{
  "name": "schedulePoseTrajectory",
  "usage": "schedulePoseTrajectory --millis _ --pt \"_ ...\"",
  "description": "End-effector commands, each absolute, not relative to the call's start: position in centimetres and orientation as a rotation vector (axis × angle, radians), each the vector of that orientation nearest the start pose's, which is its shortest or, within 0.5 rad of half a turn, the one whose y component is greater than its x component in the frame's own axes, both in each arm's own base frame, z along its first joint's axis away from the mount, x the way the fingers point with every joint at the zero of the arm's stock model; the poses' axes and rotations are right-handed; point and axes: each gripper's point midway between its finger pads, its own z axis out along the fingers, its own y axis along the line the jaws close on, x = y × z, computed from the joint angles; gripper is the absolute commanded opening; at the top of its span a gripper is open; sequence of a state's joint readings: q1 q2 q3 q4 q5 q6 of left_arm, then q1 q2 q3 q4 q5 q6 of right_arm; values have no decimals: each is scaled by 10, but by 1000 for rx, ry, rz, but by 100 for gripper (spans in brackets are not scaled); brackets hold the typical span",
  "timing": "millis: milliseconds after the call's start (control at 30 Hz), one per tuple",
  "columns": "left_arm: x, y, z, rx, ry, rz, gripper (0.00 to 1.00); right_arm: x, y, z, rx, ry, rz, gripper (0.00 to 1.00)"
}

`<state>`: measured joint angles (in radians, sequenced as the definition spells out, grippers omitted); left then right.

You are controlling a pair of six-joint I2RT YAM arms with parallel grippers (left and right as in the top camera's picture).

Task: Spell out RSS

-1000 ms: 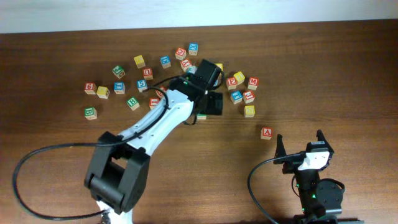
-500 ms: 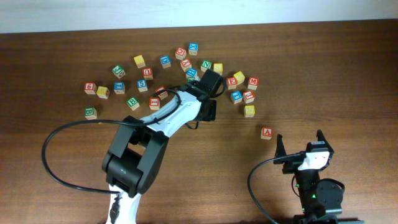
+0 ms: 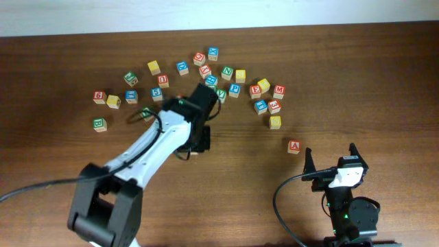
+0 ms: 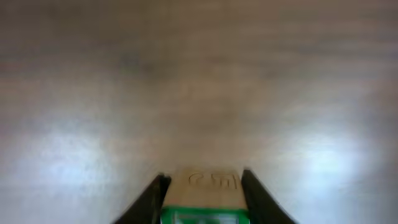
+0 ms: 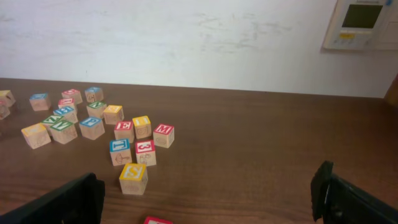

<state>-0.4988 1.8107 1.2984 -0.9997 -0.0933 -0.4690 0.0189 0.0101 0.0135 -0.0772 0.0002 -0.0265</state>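
My left gripper (image 3: 198, 142) hangs over bare wood in front of the cube cluster, shut on a small wooden cube with a green-framed face (image 4: 205, 198). In the left wrist view the cube fills the gap between both fingers, and its letter is too blurred to read. A yellow S cube (image 5: 134, 177) stands alone at the right end of the cluster, also seen from overhead as the yellow S cube (image 3: 275, 122). Other yellow cubes (image 3: 153, 67) lie in the cluster with unreadable letters. My right gripper (image 3: 332, 159) rests open near the front right, nothing between its fingers.
Several lettered cubes spread across the back of the table (image 3: 82, 178). A red A cube (image 3: 294, 146) sits just ahead of my right gripper. A green B cube (image 3: 99, 124) lies far left. The left arm's cable loops near the left cubes.
My left gripper closed on the green-framed cube and carried it left and toward the front, out of the cluster. The right arm has not moved.
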Motion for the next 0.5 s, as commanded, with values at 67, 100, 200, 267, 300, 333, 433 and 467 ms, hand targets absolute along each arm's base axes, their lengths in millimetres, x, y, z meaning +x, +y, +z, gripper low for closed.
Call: schedulePoseTrajectory --millis 67,100,200,267,300,333,433,467 --pt "315 -150 21 -51 2995 -47 24 246 2 156 -28 1649 -14 98" --pt "317 -153 21 -41 2983 -56 25 246 2 156 -28 1649 -14 98" --pt "318 -169 14 22 2964 -58 25 246 2 156 -28 1649 -14 98" --pt "314 -172 2 26 2990 -45 25 246 2 156 -28 1649 -14 98" --pt "309 -170 -6 -18 3020 -24 26 246 2 156 -28 1649 -14 98" --pt "308 -169 -10 -23 3031 -13 28 246 2 156 -28 1649 -14 98" --pt "308 -169 -10 -22 3032 -14 34 246 2 156 -28 1649 -14 98" --pt "307 -169 -10 -23 3034 -11 39 246 2 156 -28 1649 -14 98"
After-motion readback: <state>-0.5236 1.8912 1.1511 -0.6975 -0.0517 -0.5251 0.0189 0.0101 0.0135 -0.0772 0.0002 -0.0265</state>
